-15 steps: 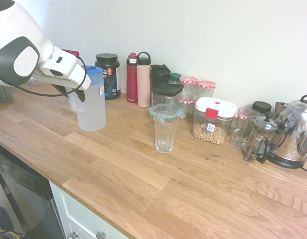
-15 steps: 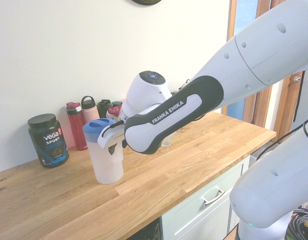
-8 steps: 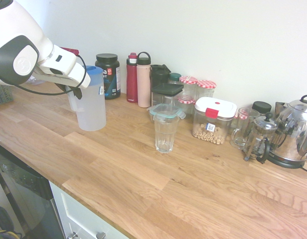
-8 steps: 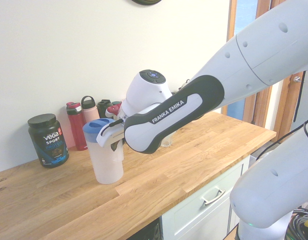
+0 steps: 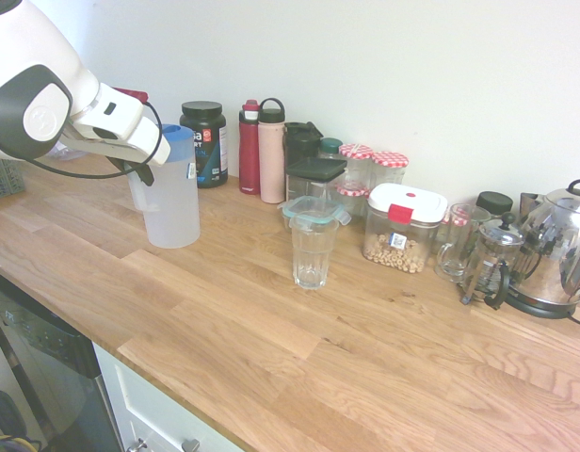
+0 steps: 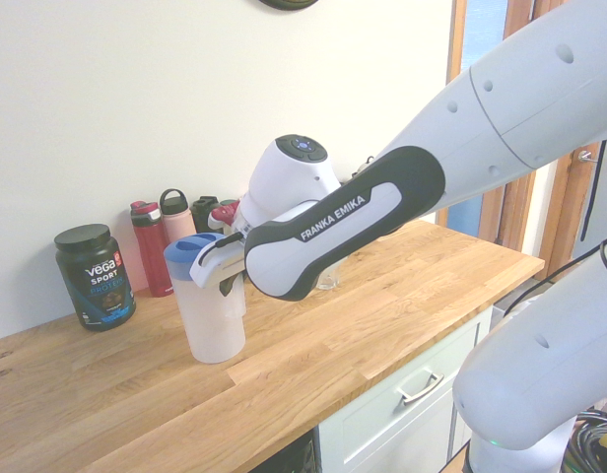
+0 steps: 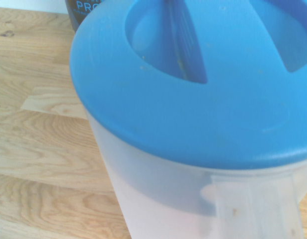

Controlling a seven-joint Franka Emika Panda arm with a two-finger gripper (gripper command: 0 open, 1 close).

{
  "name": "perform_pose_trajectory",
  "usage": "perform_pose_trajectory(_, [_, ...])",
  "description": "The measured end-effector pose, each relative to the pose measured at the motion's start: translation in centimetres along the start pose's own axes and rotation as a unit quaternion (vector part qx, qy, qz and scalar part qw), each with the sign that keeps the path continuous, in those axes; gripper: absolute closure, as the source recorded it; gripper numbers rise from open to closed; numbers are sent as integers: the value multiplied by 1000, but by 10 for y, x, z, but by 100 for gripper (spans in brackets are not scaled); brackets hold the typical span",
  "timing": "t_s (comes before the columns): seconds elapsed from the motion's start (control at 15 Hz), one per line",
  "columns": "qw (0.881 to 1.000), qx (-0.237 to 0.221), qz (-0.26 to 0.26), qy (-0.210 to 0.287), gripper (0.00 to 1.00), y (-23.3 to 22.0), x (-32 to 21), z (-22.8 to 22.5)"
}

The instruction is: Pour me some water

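Frosted white jug (image 5: pixel 173 193) with blue lid (image 6: pixel 188 246) standing upright on the wooden surface (image 5: pixel 271 320), near the wall end of the row of containers. Water inside scarcely visible through the cloudy plastic. Pincer (image 5: pixel 137 171) right at the jug's handle side, just under the lid rim, clamped on the handle. Close-up from the wrist: blue lid (image 7: pixel 203 84) filling most of the picture, handle top (image 7: pixel 253 204) below it, wood grain beside.

Behind the jug, a black tub (image 5: pixel 205 141) with a dark lid, then a red bottle (image 5: pixel 249 149) and a pink bottle (image 5: pixel 271 151) side by side against the wall. Further along, well apart from the jug, 1 clear drinking glass (image 5: pixel 313 250) standing alone in front of the row. Beyond that, a white-lidded box (image 5: pixel 403 226) of pale nuts, a glass French press (image 5: pixel 492 259) and a shiny steel kettle (image 5: pixel 558 250) at the far end.
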State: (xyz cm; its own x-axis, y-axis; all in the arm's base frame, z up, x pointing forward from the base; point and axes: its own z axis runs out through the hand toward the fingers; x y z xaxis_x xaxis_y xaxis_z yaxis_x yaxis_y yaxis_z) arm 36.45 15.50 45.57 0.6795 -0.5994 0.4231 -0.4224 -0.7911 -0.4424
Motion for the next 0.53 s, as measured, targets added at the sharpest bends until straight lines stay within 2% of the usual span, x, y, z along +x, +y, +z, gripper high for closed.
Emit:
perform_pose_trajectory(0.33, [1000,9,12,-28,100,17,25,-57])
perform_pose_trajectory(0.53, [997,-11,-20,-74,100,53,45,-88])
